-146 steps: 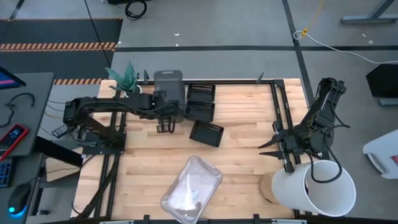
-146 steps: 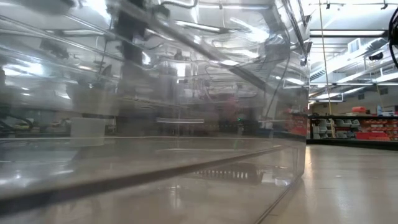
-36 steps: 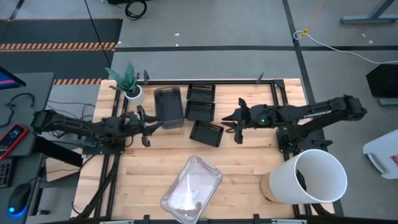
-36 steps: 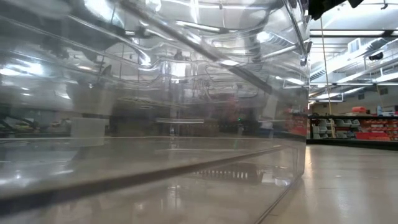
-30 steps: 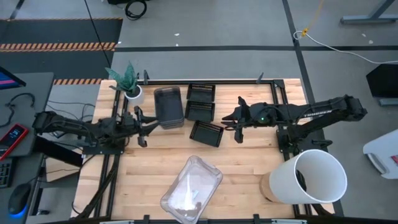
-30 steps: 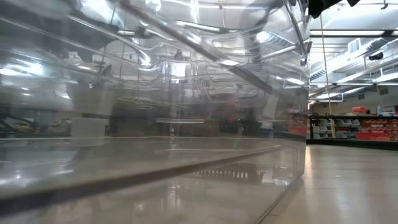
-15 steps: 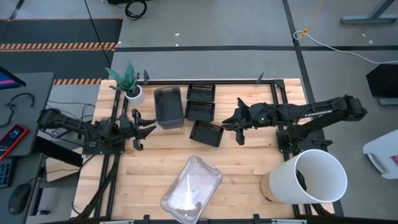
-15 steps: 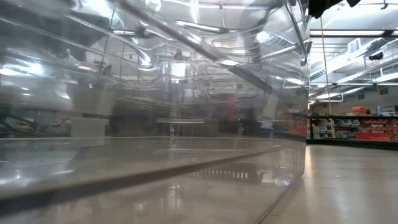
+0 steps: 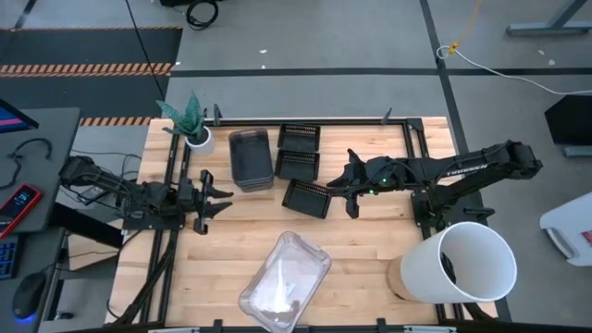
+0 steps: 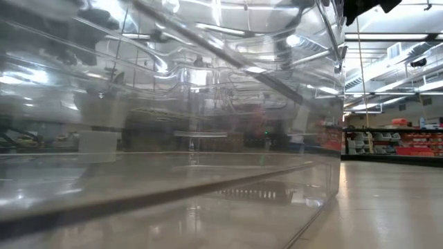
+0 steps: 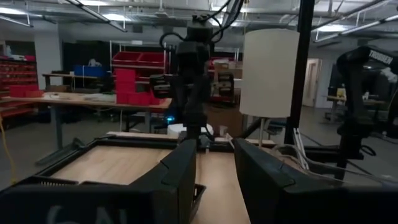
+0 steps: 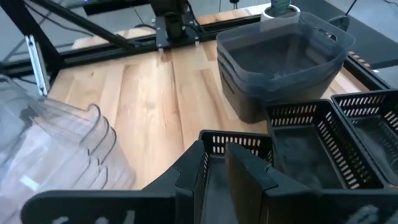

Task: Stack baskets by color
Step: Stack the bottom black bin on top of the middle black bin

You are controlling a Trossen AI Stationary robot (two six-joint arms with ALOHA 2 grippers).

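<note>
A stack of smoky grey baskets (image 9: 252,159) (image 12: 280,56) stands at the far middle of the table. To its right lie three black lattice baskets: two (image 9: 299,139) (image 9: 298,165) in a row and a third, skewed one (image 9: 307,197) (image 12: 239,143). A stack of clear baskets (image 9: 285,282) lies near the front edge and fills the low view (image 10: 173,124). My right gripper (image 9: 331,188) (image 12: 214,165) hovers well above the skewed black basket's right rim, its fingers a little apart with nothing between them. My left gripper (image 9: 228,198) (image 11: 214,180) stands open at the table's left, clear of the grey stack.
A big white bucket (image 9: 472,268) stands at the near right corner. A small white plant pot (image 9: 190,134) sits at the far left corner. Black frame rails (image 9: 416,157) run along the table's sides. Bare wood shows between the clear stack and the black baskets.
My left gripper has drawn back from the grey stack toward the table's left edge and swung toward the near edge, now open. The top grey basket has come down; the other baskets have not moved.
</note>
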